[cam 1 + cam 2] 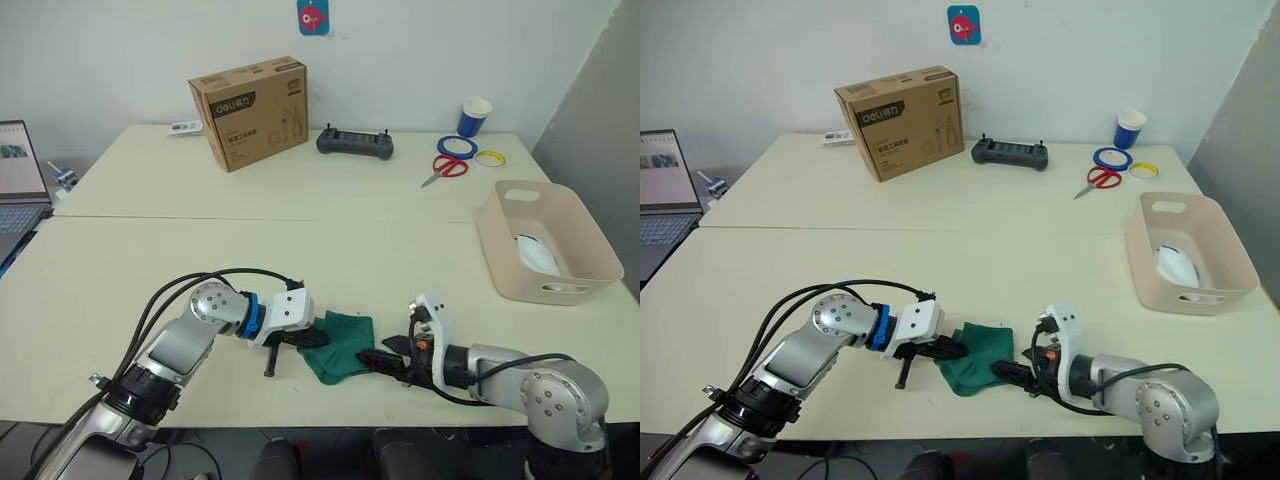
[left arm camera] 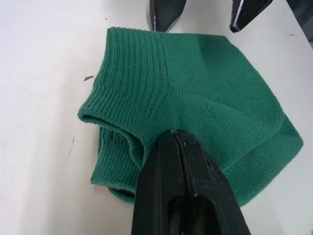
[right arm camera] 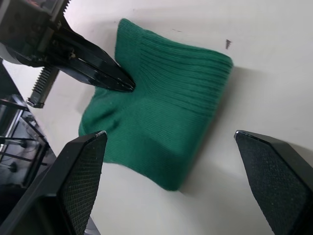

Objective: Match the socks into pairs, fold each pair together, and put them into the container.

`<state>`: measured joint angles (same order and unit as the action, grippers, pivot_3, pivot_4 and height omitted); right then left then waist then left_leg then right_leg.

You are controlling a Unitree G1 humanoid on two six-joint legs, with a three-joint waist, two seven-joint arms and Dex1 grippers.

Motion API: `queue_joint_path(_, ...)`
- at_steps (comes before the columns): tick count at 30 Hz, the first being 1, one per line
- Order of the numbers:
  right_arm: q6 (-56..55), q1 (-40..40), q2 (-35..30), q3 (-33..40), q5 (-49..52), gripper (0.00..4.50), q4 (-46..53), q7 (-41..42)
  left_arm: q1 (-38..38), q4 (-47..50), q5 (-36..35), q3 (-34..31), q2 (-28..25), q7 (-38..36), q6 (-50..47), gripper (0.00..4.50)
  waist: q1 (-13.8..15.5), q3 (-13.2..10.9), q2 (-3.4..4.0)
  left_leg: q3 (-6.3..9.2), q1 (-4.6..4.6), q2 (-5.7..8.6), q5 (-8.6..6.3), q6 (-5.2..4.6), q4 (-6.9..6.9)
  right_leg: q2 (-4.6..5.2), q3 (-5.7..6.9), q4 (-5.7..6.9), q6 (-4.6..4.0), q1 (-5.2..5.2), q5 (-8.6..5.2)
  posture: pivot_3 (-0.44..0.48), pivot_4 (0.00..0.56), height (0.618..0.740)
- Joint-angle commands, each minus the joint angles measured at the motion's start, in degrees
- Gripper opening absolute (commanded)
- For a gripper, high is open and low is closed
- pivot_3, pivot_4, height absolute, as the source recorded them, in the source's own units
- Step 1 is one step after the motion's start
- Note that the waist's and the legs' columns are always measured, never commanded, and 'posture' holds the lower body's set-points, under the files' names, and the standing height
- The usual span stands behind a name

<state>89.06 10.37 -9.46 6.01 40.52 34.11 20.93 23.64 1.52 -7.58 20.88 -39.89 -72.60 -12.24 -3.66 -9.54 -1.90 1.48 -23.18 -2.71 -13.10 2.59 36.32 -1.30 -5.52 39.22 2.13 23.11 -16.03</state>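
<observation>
Now mid-fold on the green socks [image 1: 340, 346] at the counter's near edge: left gripper [image 1: 305, 340] shut and pressing on them, right gripper [image 1: 378, 359] open around them; next, carry to the container [image 1: 548, 243].

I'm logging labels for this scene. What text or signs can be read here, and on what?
"deli": cardboard box, on its dark brand patch.
Smaller print and tool drawings on the box: too small to read.
Blue wall sticker: a red picture, no legible words.
Laptop screen: unreadable.
</observation>
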Motion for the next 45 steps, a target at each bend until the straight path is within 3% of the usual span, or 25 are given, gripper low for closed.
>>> queue_joint_path(1, -0.19, 1.72, 3.59, -3.50, 0.73, 4.48, -4.20, -0.10, -1.61, -0.86, 2.18, 1.19, -1.02, 0.09, -1.12, 0.00, -0.22, 0.04, -0.01, 0.00, 0.05, 0.00, 0.00, 0.00, -0.02, 0.00, -0.01, 0.00, 0.00, -0.02, 0.00, 0.000, 0.150, 0.723)
queue_joint_path(6, -2.61, 3.55, 7.27, -4.71, 0.78, 4.48, -10.11, 1.15, -1.60, -1.25, 2.09, 0.43, -0.97, 0.83, -1.68, 0.00, -0.64, 0.09, 0.04, 0.00, 0.20, -0.03, 0.00, -0.01, -0.22, -0.03, -0.01, 0.00, -0.02, -0.08, -0.01, 0.000, 0.150, 0.723)
queue_joint_path(15, -10.84, 5.28, 5.10, -8.99, -0.02, 4.48, -14.85, 4.76, -1.47, -1.25, 1.55, -0.95, -1.56, 1.09, -2.56, 0.00, -1.23, 0.10, 0.04, 0.00, 0.24, -0.02, 0.01, -0.01, -0.21, -0.03, -0.01, 0.06, -0.02, -0.10, -0.01, 0.000, 0.150, 0.723)
queue_joint_path(18, -12.43, 5.13, 5.11, -9.20, -0.32, 3.60, -15.48, 4.29, -1.59, -1.07, 1.33, -1.28, -1.55, 1.23, -2.62, 0.00, -1.23, 0.10, 0.04, -0.01, 0.23, -0.02, 0.01, -0.01, -0.21, -0.03, -0.02, 0.08, -0.02, -0.08, -0.01, 0.000, 0.150, 0.723)
queue_joint_path(28, -14.33, 0.31, 6.50, -6.29, 0.49, 0.08, -10.82, 0.14, -2.07, 0.00, -1.79, -2.73, 0.07, 1.35, -4.29, 0.00, -1.17, 0.09, 0.05, -0.01, 0.18, -0.02, 0.01, -0.01, -0.23, -0.02, -0.03, 0.07, -0.03, -0.01, -0.01, 0.000, 0.150, 0.723)
queue_joint_path(35, -13.11, -7.75, 2.50, -2.37, 2.69, 0.01, 2.78, -2.72, 4.04, 2.83, -12.93, -5.92, 6.07, 0.48, -17.26, 0.00, -0.04, 0.02, 0.04, 0.05, -0.23, 0.04, 0.01, -0.01, -0.19, 0.06, 0.06, -0.16, 0.00, 0.17, -0.01, 0.000, 0.150, 0.723)
queue_joint_path(38, -13.77, -13.50, -0.19, 2.46, 4.12, 0.00, 11.90, -4.52, 11.52, 1.40, -15.08, -6.45, 12.13, 3.34, -20.26, 0.58, 1.05, -0.02, 0.06, 0.14, -0.47, 0.09, 0.01, -0.01, -0.14, 0.08, 0.16, -0.23, 0.05, 0.26, -0.03, 0.000, 0.150, 0.723)
queue_joint_path(43, -17.92, -25.21, -1.54, 12.18, 9.09, 0.00, 24.97, -7.13, 19.74, 0.04, -16.30, -5.62, 18.34, 4.06, -21.00, 2.16, 0.93, -0.02, 0.14, 0.25, -0.59, 0.10, 0.01, -0.01, -0.06, 0.06, 0.26, -0.23, 0.08, 0.31, -0.04, 0.000, 0.150, 0.723)
queue_joint_path(45, -24.54, -29.65, -4.79, 15.43, 16.31, 0.00, 25.89, -10.64, 21.52, -0.89, -15.81, -4.89, 19.77, 3.60, -19.94, 2.86, 0.34, -0.02, 0.14, 0.32, -0.58, 0.06, 0.01, -0.01, -0.08, 0.01, 0.30, -0.24, 0.09, 0.30, -0.05, 0.000, 0.150, 0.723)
